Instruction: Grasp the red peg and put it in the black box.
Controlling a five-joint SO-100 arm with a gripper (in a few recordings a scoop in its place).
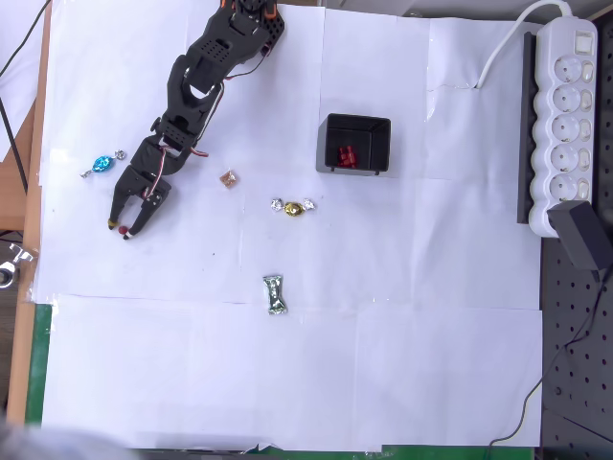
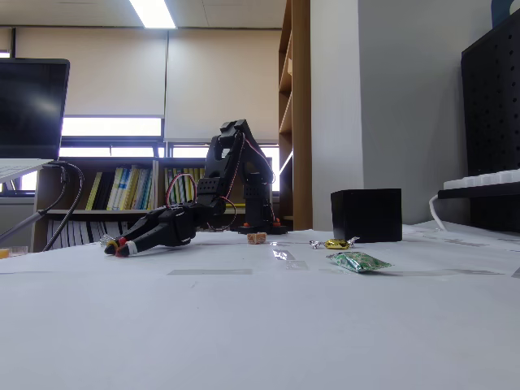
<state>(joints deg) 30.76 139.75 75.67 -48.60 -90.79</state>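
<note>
Red peg between open gripper tips near the table: grasp step; next, carry rightward to black box.

Worktop papered in white sheets. Ceiling strip light lit; pale blinds over a bright window band. Low bookshelf with books beneath. Tall wooden shelving beside a white wall. Black pegboard at right.
</note>
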